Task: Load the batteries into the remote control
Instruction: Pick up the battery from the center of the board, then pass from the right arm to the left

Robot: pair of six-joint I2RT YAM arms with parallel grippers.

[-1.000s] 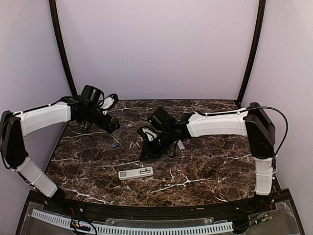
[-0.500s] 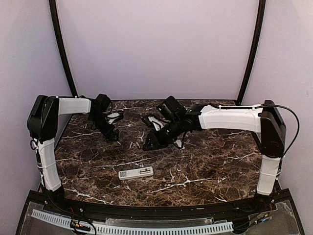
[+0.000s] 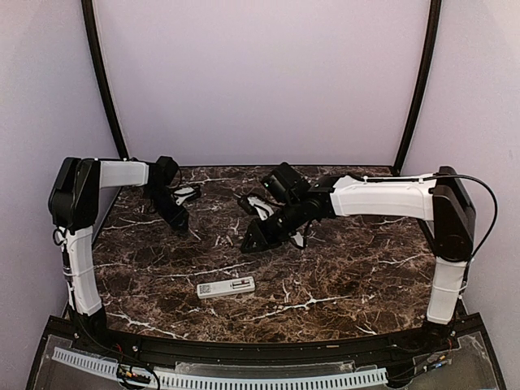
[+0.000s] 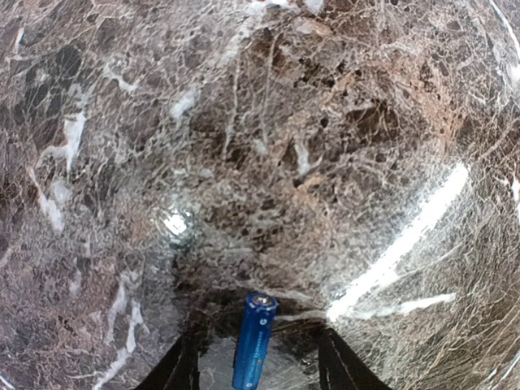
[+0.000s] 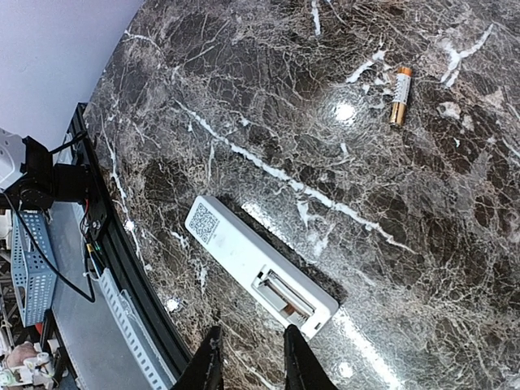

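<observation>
1. Top external view. Dark veined marble tabletop (image 3: 357, 276) under plain lilac walls (image 3: 260, 81). The remote control (image 3: 226, 287) lies near the front edge between the two arms, its long axis running left to right. The right gripper (image 3: 253, 241) hangs nearer to it than the left gripper (image 3: 180, 219), which reaches toward the far left of the table. At this size we cannot tell how either pair of jaws stands.

2. Left wrist view. A blue battery (image 4: 254, 341) lies between the two fingers (image 4: 180, 370), its long axis pointing away from the wrist and roughly parallel to them. Marble shows on both sides of it, so we read the jaws as half spread, straddling the cell and not pinching it. We judge that closing straight in would take it across its short width.

3. Right wrist view. The remote lies back up, with its open battery compartment (image 5: 282, 296) at the end nearest the fingertips (image 5: 210, 361). Its long axis runs diagonally up and to the left from them. These jaws are narrowly parted, with bare marble and nothing else between them. A tan battery (image 5: 399, 96) lies well apart at upper right. We judge that any cell must arrive aligned with the remote's length.
</observation>
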